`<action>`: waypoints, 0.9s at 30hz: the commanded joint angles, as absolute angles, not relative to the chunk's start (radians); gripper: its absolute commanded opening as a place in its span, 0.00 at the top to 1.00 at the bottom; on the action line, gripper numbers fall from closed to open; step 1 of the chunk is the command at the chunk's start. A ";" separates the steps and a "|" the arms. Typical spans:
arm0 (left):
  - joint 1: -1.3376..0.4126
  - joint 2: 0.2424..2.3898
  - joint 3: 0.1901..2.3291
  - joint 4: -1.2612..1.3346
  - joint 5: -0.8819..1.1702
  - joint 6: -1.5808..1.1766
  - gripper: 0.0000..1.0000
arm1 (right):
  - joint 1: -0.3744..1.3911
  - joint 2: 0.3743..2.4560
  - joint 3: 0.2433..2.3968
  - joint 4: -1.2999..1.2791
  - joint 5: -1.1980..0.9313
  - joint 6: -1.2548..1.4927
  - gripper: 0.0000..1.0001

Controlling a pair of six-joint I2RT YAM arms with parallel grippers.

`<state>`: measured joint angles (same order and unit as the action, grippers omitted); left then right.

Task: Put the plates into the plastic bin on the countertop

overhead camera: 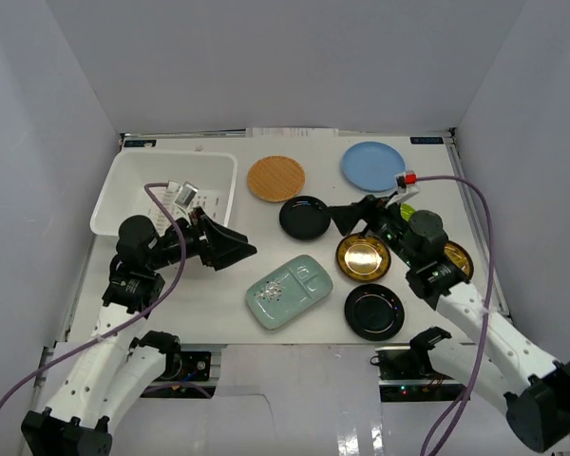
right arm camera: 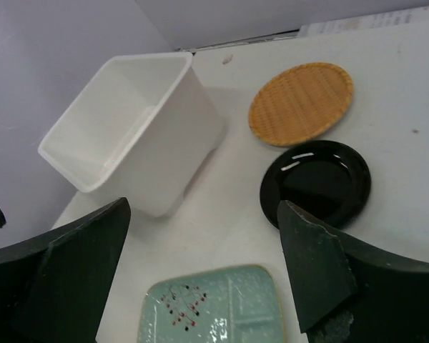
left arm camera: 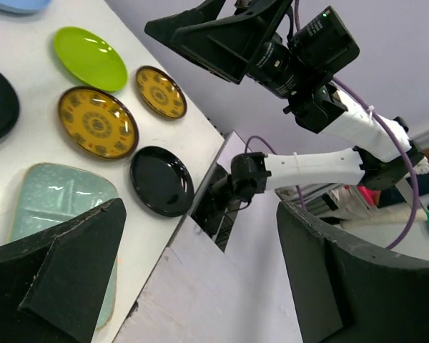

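Several plates lie on the countertop (overhead camera: 218,309): a tan woven one (overhead camera: 275,178), a light blue one (overhead camera: 372,164), two black ones (overhead camera: 304,218) (overhead camera: 373,312), a gold one (overhead camera: 363,257), a second gold one (overhead camera: 459,258) half under the right arm, and a pale-green divided plate (overhead camera: 288,291). The left wrist view also shows a lime green plate (left arm camera: 91,57). The white plastic bin (overhead camera: 171,157) stands at the back left with no plate in it. My left gripper (overhead camera: 236,249) hangs open right of the bin. My right gripper (overhead camera: 354,217) is open just right of a black plate (right arm camera: 314,182).
White walls close in the table on three sides. The left arm's purple cable (overhead camera: 161,204) loops over the bin's near side. The table's near edge (left arm camera: 179,236) drops off beside the black plate (left arm camera: 161,181). The right arm (left arm camera: 300,50) reaches over the plates.
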<state>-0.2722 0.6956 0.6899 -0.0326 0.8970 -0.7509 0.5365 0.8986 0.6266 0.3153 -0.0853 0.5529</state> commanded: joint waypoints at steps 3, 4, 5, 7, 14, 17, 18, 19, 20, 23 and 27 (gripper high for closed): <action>-0.417 0.752 0.628 0.063 0.830 -0.764 0.02 | 0.489 0.714 0.505 0.002 -0.113 0.451 0.20; -0.434 0.773 0.620 0.063 0.803 -0.762 0.02 | 0.489 0.678 0.500 -0.047 -0.155 0.481 0.25; -0.449 0.784 0.614 0.063 0.786 -0.758 0.02 | 0.489 0.664 0.483 -0.075 -0.178 0.507 0.29; -0.488 0.810 0.606 0.052 0.731 -0.743 0.02 | 0.491 0.623 0.445 -0.086 -0.271 0.630 0.45; -0.575 0.859 0.756 -0.108 0.568 -0.572 0.02 | 0.633 0.606 0.279 0.031 -0.143 0.876 0.35; -0.578 0.807 0.804 -0.202 0.488 -0.479 0.02 | 0.792 0.716 0.287 0.067 -0.019 0.923 0.31; -0.578 0.789 0.805 -0.221 0.468 -0.460 0.02 | 0.819 0.745 0.290 0.078 0.009 0.942 0.31; -0.578 0.772 0.807 -0.236 0.450 -0.430 0.02 | 0.836 0.773 0.288 0.109 0.058 0.962 0.31; -0.578 0.755 0.804 -0.271 0.413 -0.417 0.02 | 0.850 0.800 0.284 0.126 0.070 0.980 0.31; -0.578 0.694 0.786 -0.325 0.355 -0.376 0.02 | 0.887 0.899 0.267 0.178 0.104 1.064 0.31; -0.580 0.617 0.739 -0.345 0.310 -0.359 0.02 | 0.955 0.978 0.288 0.152 0.178 1.107 0.31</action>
<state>-0.5735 0.6510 0.7704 -0.2779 0.3920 -0.4149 0.9112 0.9371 0.2710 0.1074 0.0738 1.0317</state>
